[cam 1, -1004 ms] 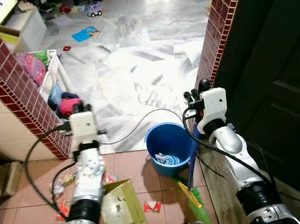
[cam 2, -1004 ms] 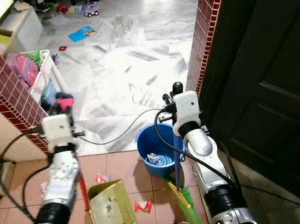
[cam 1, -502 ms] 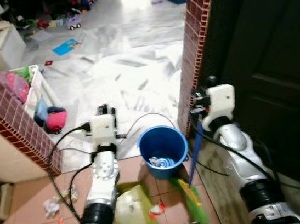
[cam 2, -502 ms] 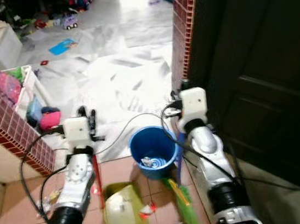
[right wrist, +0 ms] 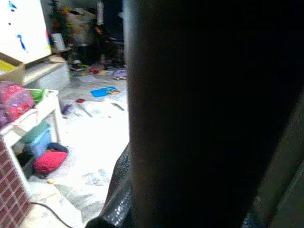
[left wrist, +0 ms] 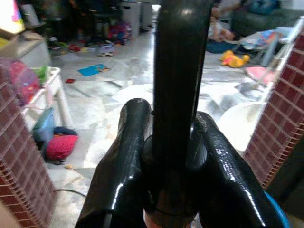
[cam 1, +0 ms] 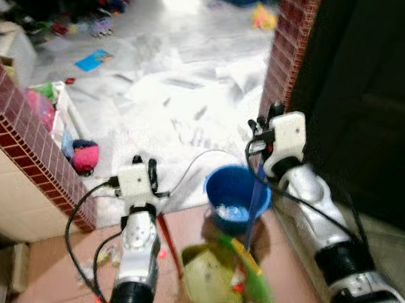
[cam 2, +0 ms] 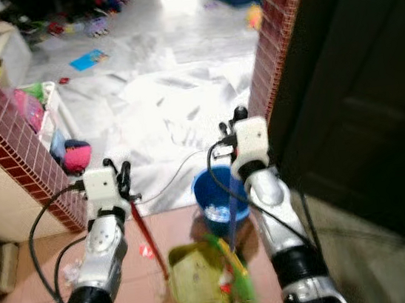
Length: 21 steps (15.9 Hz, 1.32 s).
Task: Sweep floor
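Note:
My left gripper (cam 1: 145,166) is shut on the red handle (cam 1: 166,235) of a yellow-green dustpan (cam 1: 206,274), which rests on the terracotta tiles. In the left wrist view both black fingers (left wrist: 126,156) clamp the dark grip (left wrist: 180,95). My right gripper (cam 1: 265,119) is shut on the blue broom handle (cam 1: 251,212). The green bristles (cam 1: 250,274) lie against the dustpan's right side. The broom grip (right wrist: 190,118) looms dark in the right wrist view. Scraps of litter (cam 1: 101,258) lie on the tiles to the left. The head views are blurred.
A blue bucket (cam 1: 226,186) with scraps inside stands just beyond the dustpan. Red brick pillars (cam 1: 29,137) (cam 1: 289,43) frame the doorway, with a dark door (cam 1: 375,99) at right. A white toy rack (cam 1: 59,114), a black cable (cam 1: 189,166) and scattered toys lie on the marble floor.
The camera has barely moved, so the doorway and bucket sit in about the same place. The broom's bristles and the dustpan have come together in front of the bucket; both grippers keep hold of their handles.

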Tool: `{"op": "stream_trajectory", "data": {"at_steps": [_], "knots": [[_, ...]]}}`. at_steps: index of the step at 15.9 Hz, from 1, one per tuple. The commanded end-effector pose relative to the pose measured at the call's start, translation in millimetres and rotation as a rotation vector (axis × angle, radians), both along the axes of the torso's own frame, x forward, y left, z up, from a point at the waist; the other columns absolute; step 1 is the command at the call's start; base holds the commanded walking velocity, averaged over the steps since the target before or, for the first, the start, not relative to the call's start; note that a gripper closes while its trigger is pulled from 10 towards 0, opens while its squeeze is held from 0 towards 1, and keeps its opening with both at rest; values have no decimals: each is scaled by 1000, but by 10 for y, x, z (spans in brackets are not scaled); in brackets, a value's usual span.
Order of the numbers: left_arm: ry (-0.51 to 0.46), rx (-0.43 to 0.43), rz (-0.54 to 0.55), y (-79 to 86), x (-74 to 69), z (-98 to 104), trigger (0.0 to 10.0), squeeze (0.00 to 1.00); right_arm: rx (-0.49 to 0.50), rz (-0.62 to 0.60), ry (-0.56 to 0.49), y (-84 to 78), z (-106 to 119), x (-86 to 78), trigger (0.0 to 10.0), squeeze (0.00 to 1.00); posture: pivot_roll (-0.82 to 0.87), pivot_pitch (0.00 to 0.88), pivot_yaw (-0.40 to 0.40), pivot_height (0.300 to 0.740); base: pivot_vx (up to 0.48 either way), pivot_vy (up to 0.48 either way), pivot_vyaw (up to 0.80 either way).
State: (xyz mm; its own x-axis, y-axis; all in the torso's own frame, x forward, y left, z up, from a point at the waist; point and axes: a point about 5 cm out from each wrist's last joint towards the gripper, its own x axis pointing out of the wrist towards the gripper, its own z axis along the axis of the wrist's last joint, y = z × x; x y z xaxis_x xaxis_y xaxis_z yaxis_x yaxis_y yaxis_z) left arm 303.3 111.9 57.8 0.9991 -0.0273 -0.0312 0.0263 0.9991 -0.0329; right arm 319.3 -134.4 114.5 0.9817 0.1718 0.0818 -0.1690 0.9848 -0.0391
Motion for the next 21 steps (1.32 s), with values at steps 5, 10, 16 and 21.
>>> {"op": "stream_trajectory", "data": {"at_steps": [5,10,16,21], "knots": [[25,36,-120,-88,-37,-27,10000,0,-35,-32,-5,-46,14,32,10000,0,-12,0,-5,740,0,0,0],[56,52,-165,-134,-52,-67,10000,0,-91,-90,3,-59,-4,73,10000,0,-10,0,3,740,0,0,0],[174,88,-242,-302,-88,-211,10000,0,84,-191,156,-68,-151,134,10000,0,-12,0,8,740,0,0,0],[107,83,-91,-173,-16,-92,10000,0,310,-167,162,33,-4,242,10000,0,-13,0,6,740,0,0,0]]}}
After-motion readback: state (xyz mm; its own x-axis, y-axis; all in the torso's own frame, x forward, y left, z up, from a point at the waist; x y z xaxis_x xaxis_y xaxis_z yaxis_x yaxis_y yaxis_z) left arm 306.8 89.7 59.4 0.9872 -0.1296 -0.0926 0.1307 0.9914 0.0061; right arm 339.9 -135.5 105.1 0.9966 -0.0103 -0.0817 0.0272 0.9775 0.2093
